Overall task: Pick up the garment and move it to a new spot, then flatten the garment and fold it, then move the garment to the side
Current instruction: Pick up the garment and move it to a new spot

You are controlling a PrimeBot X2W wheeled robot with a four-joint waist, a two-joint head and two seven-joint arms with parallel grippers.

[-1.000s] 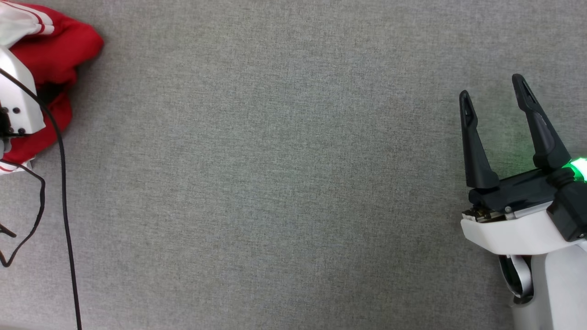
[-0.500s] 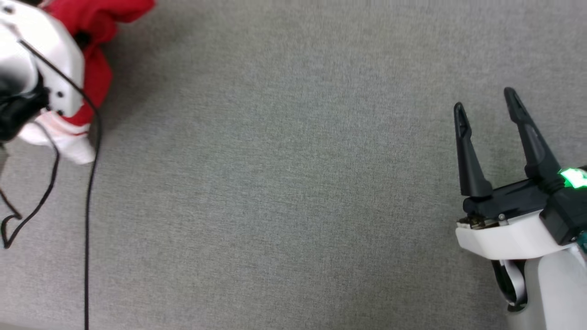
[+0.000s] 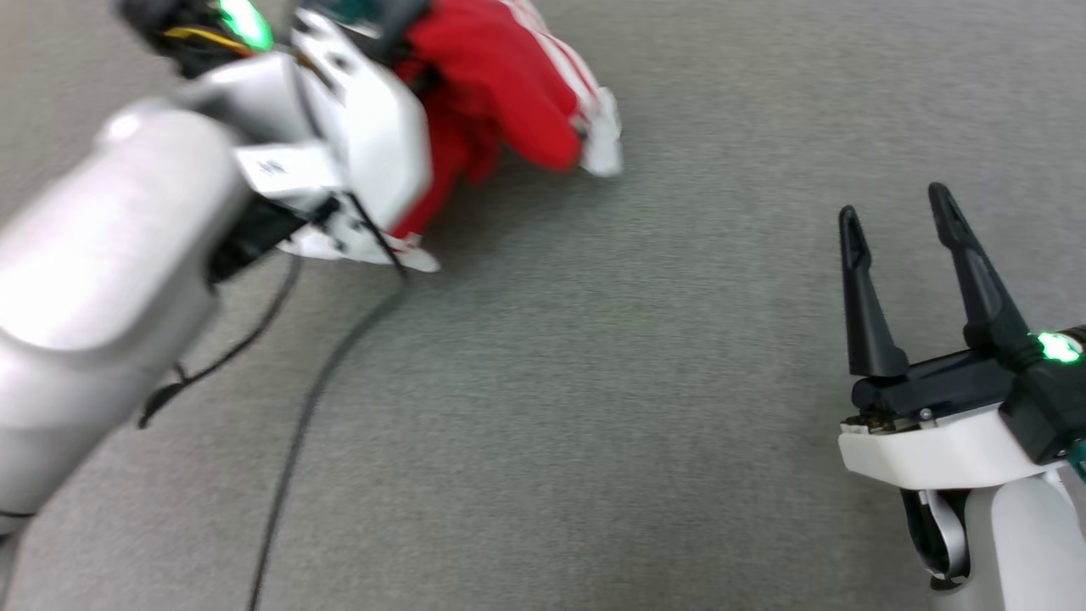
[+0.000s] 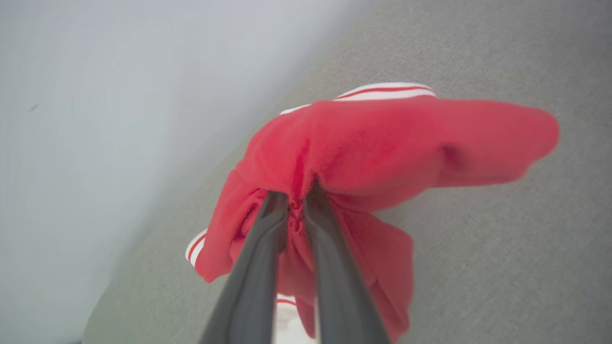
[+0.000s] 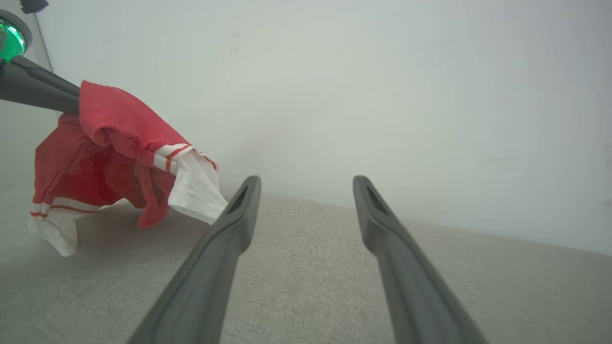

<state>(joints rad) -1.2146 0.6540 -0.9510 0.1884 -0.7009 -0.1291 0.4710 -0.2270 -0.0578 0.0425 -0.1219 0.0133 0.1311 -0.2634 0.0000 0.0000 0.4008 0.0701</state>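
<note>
**The garment (image 4: 382, 138) is hanging from the left end effector**

The left end effector (image 4: 295, 195) is holding the red cloth. In the left wrist view its two dark fingers (image 4: 253, 272) are pressing together on a gathered fold, and the fabric is bunching and spreading around their tips. The garment is crumpled, not flat.

In the right wrist view it is hanging in the air at the left, above the grey table (image 5: 306, 286) and in front of the pale wall (image 5: 382, 95). A white sleeve (image 5: 196, 191) with red stripes is drooping toward the right end effector, and another white, striped edge is hanging lowest. Whether this lowest edge is touching the table, I cannot tell. A soft shadow is lying on the table under the cloth.

In the head view the garment is showing at the top, left of the middle. It is blurred and partly behind the pale left forearm (image 3: 93, 297), which is crossing the left side. A green light (image 3: 242, 21) is glowing near the wrist, and a thin black cable (image 3: 297, 441) is trailing from the arm down over the table.

The right end effector (image 3: 895, 204) is sitting at the lower right of the head view, well apart from the garment. Its fingers are standing apart with nothing between them, pointing up that view. In its own wrist view the bare table is showing between the two fingers.
</note>
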